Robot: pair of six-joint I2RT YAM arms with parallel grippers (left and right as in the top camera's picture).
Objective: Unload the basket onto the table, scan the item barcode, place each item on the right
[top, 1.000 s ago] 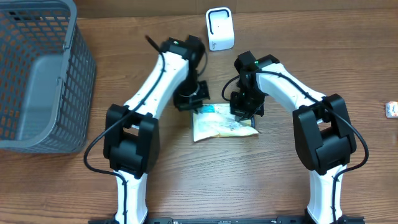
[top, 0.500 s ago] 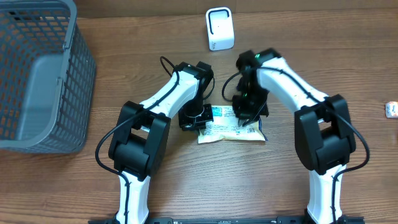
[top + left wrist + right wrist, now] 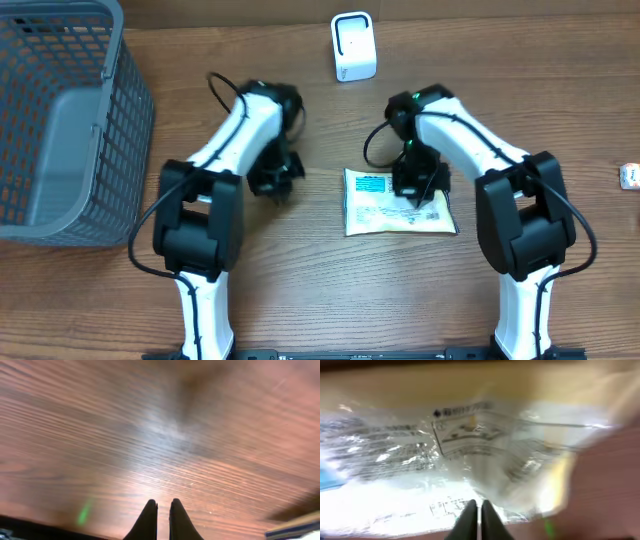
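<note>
The item, a flat clear packet (image 3: pixel 385 210) with printed labels and a blue corner, lies on the wooden table right of centre. My right gripper (image 3: pixel 417 192) is shut, with its tips down on the packet's right half. In the right wrist view the shut tips (image 3: pixel 480 505) sit against the crinkled wrapper (image 3: pixel 470 440). I cannot tell whether they pinch the film. No barcode can be made out. My left gripper (image 3: pixel 272 182) is shut and holds nothing, over bare wood left of the packet, its tips (image 3: pixel 160 509) nearly touching. The white scanner (image 3: pixel 353 46) stands at the back.
A grey mesh basket (image 3: pixel 60 130) fills the far left of the table. A small white object (image 3: pixel 630 176) lies at the right edge. A blue-edged corner (image 3: pixel 294 530) shows at the lower right of the left wrist view.
The packet has slid to the right with my right gripper on it and now lies flat, label side up. My left arm has pulled away to the left, off the packet.
</note>
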